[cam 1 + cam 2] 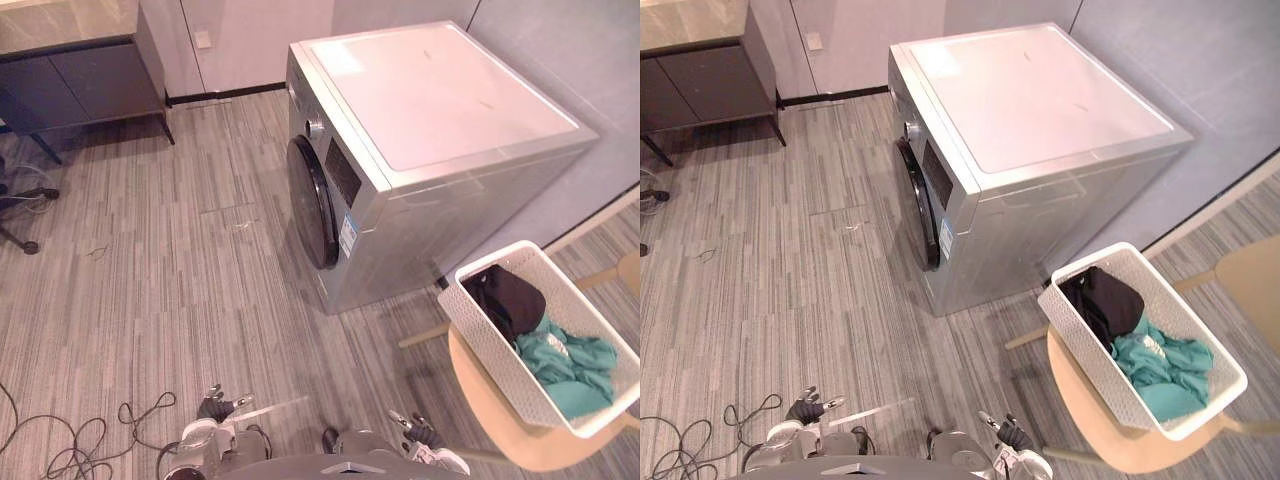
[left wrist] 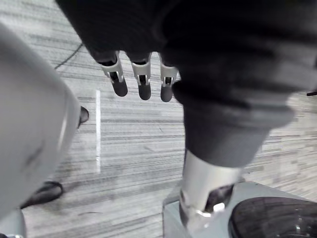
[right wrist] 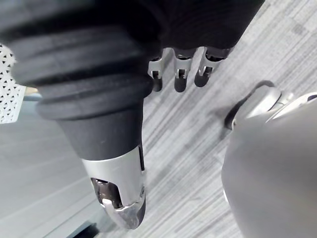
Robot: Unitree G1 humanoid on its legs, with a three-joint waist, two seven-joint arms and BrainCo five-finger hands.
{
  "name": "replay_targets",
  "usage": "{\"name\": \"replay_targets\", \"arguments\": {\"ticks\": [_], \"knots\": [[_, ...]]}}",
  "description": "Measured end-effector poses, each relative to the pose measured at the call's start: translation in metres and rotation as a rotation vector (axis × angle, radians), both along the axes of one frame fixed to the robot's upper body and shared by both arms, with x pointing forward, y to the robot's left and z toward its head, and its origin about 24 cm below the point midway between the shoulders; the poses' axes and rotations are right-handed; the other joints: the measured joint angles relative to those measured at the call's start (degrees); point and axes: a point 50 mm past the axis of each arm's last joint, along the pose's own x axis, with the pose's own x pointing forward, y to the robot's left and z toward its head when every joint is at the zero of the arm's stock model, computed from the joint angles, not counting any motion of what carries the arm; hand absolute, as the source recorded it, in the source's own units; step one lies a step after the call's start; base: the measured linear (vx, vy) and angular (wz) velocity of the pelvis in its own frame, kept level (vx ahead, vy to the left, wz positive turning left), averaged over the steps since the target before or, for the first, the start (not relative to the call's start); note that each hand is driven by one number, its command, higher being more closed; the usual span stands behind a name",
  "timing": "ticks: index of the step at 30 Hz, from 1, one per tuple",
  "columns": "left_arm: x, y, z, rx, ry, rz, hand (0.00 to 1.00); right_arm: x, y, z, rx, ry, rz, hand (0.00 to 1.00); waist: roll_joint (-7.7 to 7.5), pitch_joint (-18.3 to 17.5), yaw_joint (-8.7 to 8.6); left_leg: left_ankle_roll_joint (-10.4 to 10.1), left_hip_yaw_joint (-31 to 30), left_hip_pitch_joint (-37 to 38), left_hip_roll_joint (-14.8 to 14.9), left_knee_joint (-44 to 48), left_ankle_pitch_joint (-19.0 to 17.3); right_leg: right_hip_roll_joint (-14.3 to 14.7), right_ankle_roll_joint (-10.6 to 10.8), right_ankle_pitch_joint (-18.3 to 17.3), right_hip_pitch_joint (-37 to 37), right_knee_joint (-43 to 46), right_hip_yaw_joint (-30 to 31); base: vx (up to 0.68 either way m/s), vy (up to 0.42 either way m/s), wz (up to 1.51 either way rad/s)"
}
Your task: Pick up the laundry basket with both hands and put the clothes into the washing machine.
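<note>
2 hands hang low by the robot's body: left hand (image 1: 213, 407) and right hand (image 1: 418, 431), fingers straight, nothing in either. The silver washing machine (image 1: 430, 150) is ahead, its dark round door (image 1: 312, 200) closed. To its right is a pale wooden chair (image 1: 490, 410), with the white laundry basket (image 1: 470, 320) resting on the seat, well apart from both hands. In it lie a teal garment (image 1: 565, 365) and a black garment (image 1: 505, 295). Looks like the approach step. I'd turn right, square up, and take 2 opposite rims evenly so it lifts level. The door needs opening before loading.
</note>
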Motion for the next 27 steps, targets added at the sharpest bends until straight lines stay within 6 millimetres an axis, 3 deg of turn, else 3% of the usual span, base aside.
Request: {"name": "replay_targets", "arguments": {"ticks": [5,7,9,12,14,15,16,17,18,19,22,23,25,27], "knots": [[0.017,-0.012,0.009,-0.041,-0.085,0.014,0.00,-0.003,-0.001,0.001,-0.003,0.000,0.002,0.00,-0.74,0.39,0.78,-1.22,5.37,-10.54,0.50,19.43,2.48,-2.46,-1.75,-1.37,1.08,1.48,-3.16,0.01,-0.024,0.46],[0.020,-0.011,0.011,-0.040,-0.093,0.023,0.00,0.007,0.002,0.004,-0.006,-0.036,0.031,0.00,-1.17,0.63,1.00,2.02,12.02,-13.07,4.42,23.64,-0.69,-4.90,-1.14,-1.77,1.05,1.34,-3.84,0.01,0.060,0.15],[0.022,-0.009,0.011,-0.037,-0.099,0.040,0.00,0.017,0.005,0.009,-0.015,-0.080,0.069,0.00,-2.14,0.68,0.90,2.66,13.34,-13.28,6.63,20.54,-0.92,-8.23,0.05,-3.08,0.48,1.34,-4.00,0.01,0.102,0.03],[0.020,-0.006,0.010,-0.020,-0.085,0.064,0.00,0.036,0.006,0.020,-0.047,-0.175,0.102,0.00,-2.16,0.59,0.12,3.14,11.46,-13.45,10.64,7.47,-0.15,-13.22,3.70,-6.08,-2.65,2.91,-4.30,0.03,0.375,0.16],[0.015,-0.004,0.007,-0.001,-0.054,0.073,0.00,0.036,0.004,0.021,-0.055,-0.181,0.091,0.00,-1.93,0.42,-0.43,3.27,10.15,-12.95,11.21,2.36,0.98,-15.21,6.10,-8.04,-2.71,3.73,-4.72,0.07,0.388,0.44],[0.009,-0.003,0.004,0.013,-0.029,0.075,0.00,0.030,-0.001,0.021,-0.069,-0.170,0.086,0.00,-0.77,-0.26,-0.76,2.12,9.91,-12.57,12.04,0.72,1.60,-16.06,7.56,-10.29,-2.46,4.09,-4.75,0.15,0.562,0.38],[0.010,0.005,0.005,0.039,-0.027,0.073,0.00,0.028,-0.002,0.019,-0.070,-0.157,0.076,0.00,-1.12,-0.64,-0.86,-1.60,11.08,-13.37,11.32,3.50,5.42,-17.88,8.15,-11.24,-2.05,4.04,-3.83,0.21,0.731,0.11],[0.008,0.014,0.005,0.069,-0.023,0.063,0.00,0.027,0.005,0.016,-0.053,-0.142,0.070,0.00,-2.92,-1.55,-0.60,-3.17,11.98,-14.57,9.71,6.20,5.07,-19.44,7.79,-10.95,-1.94,2.71,-0.25,0.25,0.734,0.03],[0.003,0.030,0.004,0.111,0.004,0.076,0.00,0.027,0.016,0.013,-0.021,-0.137,0.061,0.00,-4.12,-3.56,-0.91,-3.50,12.35,-17.40,8.17,9.44,2.45,-20.78,7.02,-7.35,-2.21,0.15,3.56,0.28,0.739,-0.10],[-0.002,0.041,0.003,0.141,0.028,0.095,0.00,0.028,0.022,0.011,-0.002,-0.126,0.061,0.00,-4.24,-3.99,-0.93,-2.74,13.03,-18.77,7.81,11.51,1.20,-21.33,7.75,-1.90,-2.44,-2.54,4.91,0.25,0.596,-0.12],[-0.009,0.048,0.000,0.157,0.071,0.092,0.00,0.042,0.017,0.015,-0.012,-0.158,0.030,0.00,-4.30,-4.16,0.15,0.27,16.49,-19.48,6.42,14.09,-1.90,-24.29,10.08,8.44,-3.13,-7.49,6.34,0.20,0.494,-0.41],[-0.008,0.048,0.000,0.163,0.073,0.072,0.00,0.055,0.012,0.021,-0.030,-0.190,0.038,0.00,-4.06,-4.28,0.27,1.78,18.36,-19.56,5.35,13.96,-2.69,-25.68,10.38,13.53,-5.08,-8.24,7.29,0.20,0.575,-0.55],[-0.001,0.047,0.003,0.178,0.053,0.030,0.00,0.084,0.009,0.038,-0.060,-0.287,0.065,0.00,-1.57,-4.94,0.41,4.49,21.67,-19.45,5.10,12.60,-3.20,-25.79,10.15,23.89,-9.03,-8.84,7.78,0.11,0.449,-0.64],[0.007,0.052,0.008,0.199,0.023,0.021,0.00,0.101,0.015,0.050,-0.068,-0.358,0.111,0.00,-0.81,-4.82,0.35,5.78,23.78,-17.61,5.13,9.63,-2.91,-24.42,10.80,21.31,-11.03,-5.54,7.48,0.03,0.273,-0.56]]}}
